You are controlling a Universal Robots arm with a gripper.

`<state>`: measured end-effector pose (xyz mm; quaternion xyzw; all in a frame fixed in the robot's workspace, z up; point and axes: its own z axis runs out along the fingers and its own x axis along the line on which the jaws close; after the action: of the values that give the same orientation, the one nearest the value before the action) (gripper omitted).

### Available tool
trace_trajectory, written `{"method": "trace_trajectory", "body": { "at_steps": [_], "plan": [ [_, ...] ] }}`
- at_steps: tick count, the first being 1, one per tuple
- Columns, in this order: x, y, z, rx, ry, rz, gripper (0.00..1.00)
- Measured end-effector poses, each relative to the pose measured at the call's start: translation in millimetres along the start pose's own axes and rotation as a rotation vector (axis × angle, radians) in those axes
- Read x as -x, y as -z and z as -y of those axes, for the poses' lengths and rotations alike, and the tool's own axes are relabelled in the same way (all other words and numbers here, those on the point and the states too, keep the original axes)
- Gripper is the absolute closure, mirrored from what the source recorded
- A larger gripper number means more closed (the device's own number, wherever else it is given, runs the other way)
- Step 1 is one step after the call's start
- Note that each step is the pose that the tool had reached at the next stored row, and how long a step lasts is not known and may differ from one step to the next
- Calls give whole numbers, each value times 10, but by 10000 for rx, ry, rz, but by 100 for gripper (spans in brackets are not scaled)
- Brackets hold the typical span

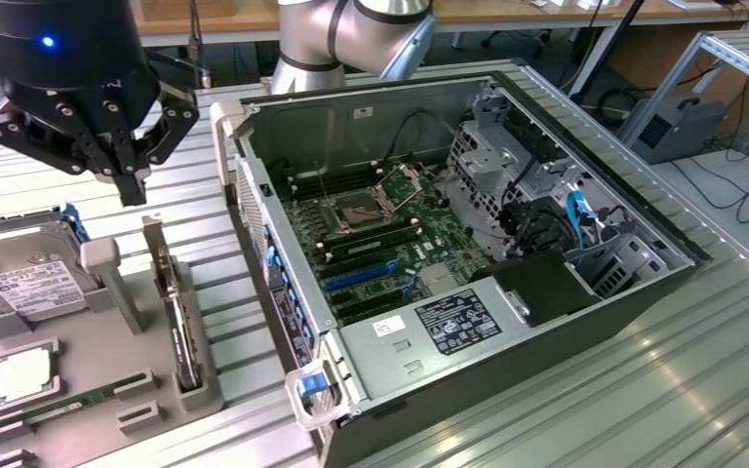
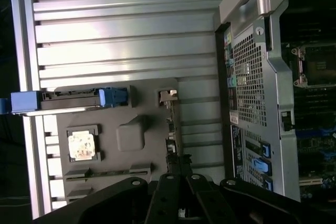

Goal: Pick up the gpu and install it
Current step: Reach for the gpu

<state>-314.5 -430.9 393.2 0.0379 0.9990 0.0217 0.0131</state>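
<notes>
The gpu [image 1: 177,322] stands on its edge in a slot of the grey holder tray [image 1: 114,341], its silver bracket end pointing up toward the back. In the wrist view the gpu [image 2: 171,124] shows edge-on as a thin strip. My gripper [image 1: 132,187] hangs above and a little behind the bracket end, apart from the card. Its fingers are shut together with nothing between them. In the wrist view the gripper [image 2: 180,167] sits right over the card's line.
The open computer case [image 1: 479,107] lies to the exterior view's right, its motherboard [image 1: 388,244] and blue slots exposed. On the holder tray are a hard drive [image 1: 30,278], a processor [image 1: 20,375] and a RAM stick [image 1: 69,402]. All of it rests on a ribbed metal table [image 1: 635,390].
</notes>
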Motion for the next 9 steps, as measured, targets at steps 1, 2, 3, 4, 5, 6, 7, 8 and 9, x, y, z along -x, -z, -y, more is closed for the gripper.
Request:
{"method": "trace_trajectory", "body": {
  "at_steps": [1, 2, 3, 4, 5, 6, 7, 8, 9],
  "plan": [
    [-3, 0, 5, 0, 1, 0, 89],
    [-7, 0, 10, 1, 1, 0, 89],
    [-12, 1, 15, 1, 1, 0, 89],
    [-18, 1, 23, 1, 1, 0, 89],
    [-28, 3, 41, 0, 2, -1, 89],
    [-40, 4, 64, 0, 1, 0, 89],
    [-47, 4, 74, 0, 0, 0, 89],
    [-51, 5, 79, 0, 0, 0, 89],
    [-56, 5, 88, 0, 1, 0, 89]
  ]
}}
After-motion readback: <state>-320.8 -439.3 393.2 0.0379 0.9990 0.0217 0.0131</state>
